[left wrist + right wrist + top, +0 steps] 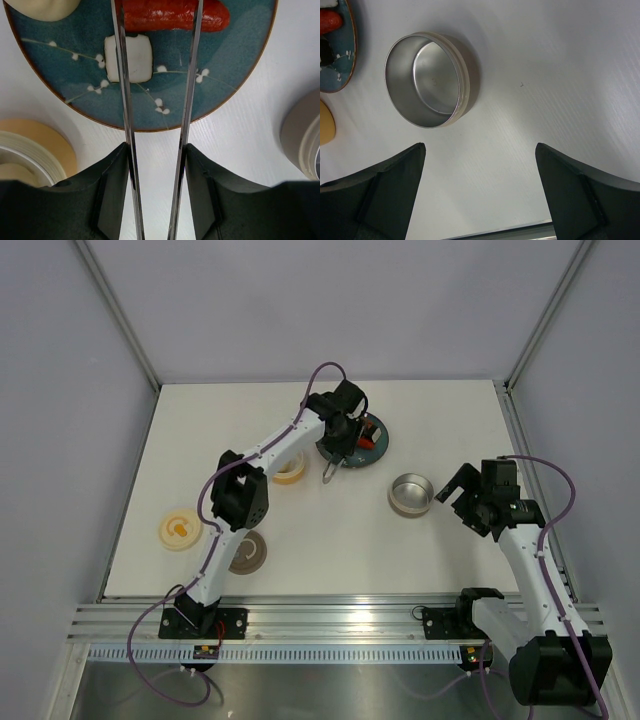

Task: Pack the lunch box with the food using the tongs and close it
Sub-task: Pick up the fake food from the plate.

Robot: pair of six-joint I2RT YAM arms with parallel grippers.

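My left gripper [156, 150] is shut on the silver tongs [124, 90]. Their two thin arms reach forward over the teal plate [235, 65]. On the plate lie a red sausage [172, 15], a white square sushi piece [135, 57] under the left tong arm, and a cream bun [45, 7] at the edge. In the top view the left gripper [338, 435] hangs over the plate [374, 448], and the tongs' joined end [329, 477] sticks out toward me. The round metal lunch box [411, 494] stands empty, its inside [427, 80] bare. My right gripper [480, 165] is open beside it, holding nothing.
A cream-orange round container [288, 468] sits just left of the plate. A cream lid with an orange mark [180, 530] and a brown lid [247, 552] lie near the left arm. The table's front rail [330, 625] runs along the near edge.
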